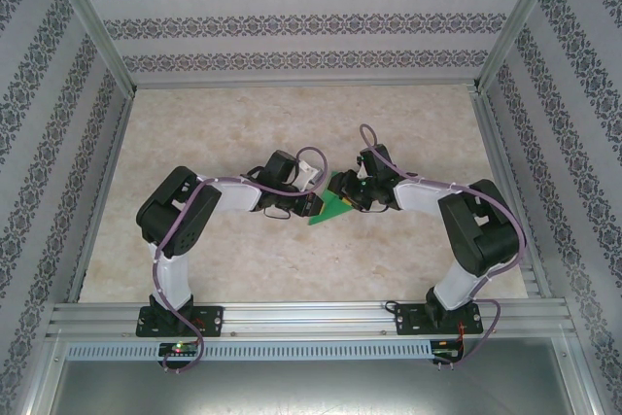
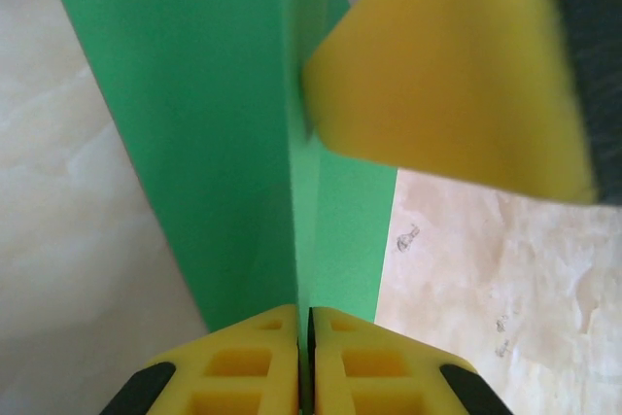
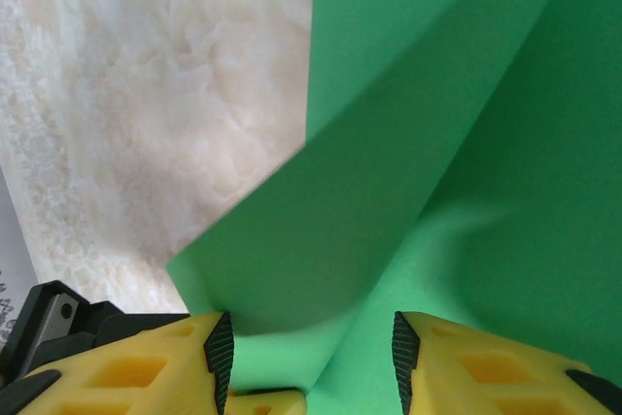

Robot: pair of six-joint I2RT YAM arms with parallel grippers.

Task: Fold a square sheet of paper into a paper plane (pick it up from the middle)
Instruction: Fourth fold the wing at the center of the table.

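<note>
Within left hand (image 2: pixel 303 326), creased green paper (image 2: pixel 214 143)

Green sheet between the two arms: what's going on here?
Both arms meet over the middle of the table at the green sheet, which is partly folded. The left hand is pinched shut on a creased edge of it. The right hand has its jaws apart around another fold, not clamped. There is no finished plane yet.

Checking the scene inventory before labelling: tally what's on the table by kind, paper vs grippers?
green paper sheet: 1
grippers: 2 (left gripper, right gripper)
total: 3
</note>
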